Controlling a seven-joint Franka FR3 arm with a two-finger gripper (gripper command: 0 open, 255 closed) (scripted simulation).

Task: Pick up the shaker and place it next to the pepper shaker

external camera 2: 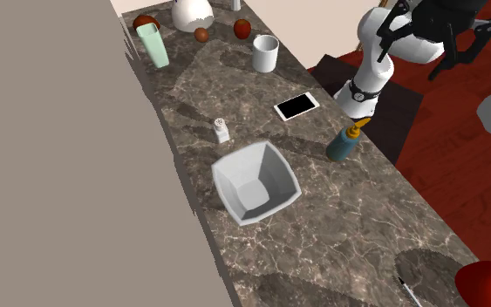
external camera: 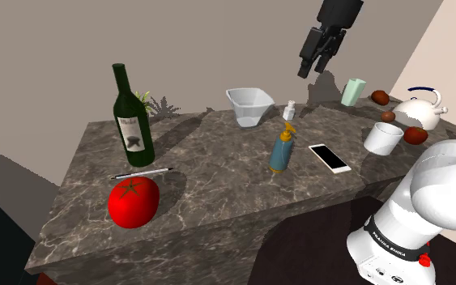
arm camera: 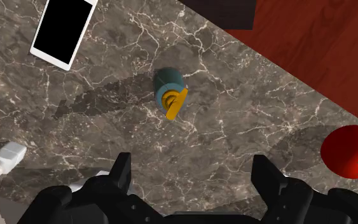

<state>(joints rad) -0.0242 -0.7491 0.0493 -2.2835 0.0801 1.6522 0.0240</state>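
Currently, your all-black two-finger end effector (external camera: 315, 68) hangs high above the dark marble table (external camera: 218, 186), fingers (arm camera: 121, 178) spread, small white shaker (external camera: 289, 110) upright near the white bowl (external camera: 249, 105).

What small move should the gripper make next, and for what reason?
Probably shift the open gripper sideways until it is above the white shaker, before lowering. In the wrist view the shaker sits outside one finger, not between them, and the teal pump bottle is nearer the middle. The shoulder view shows the gripper high above the counter.
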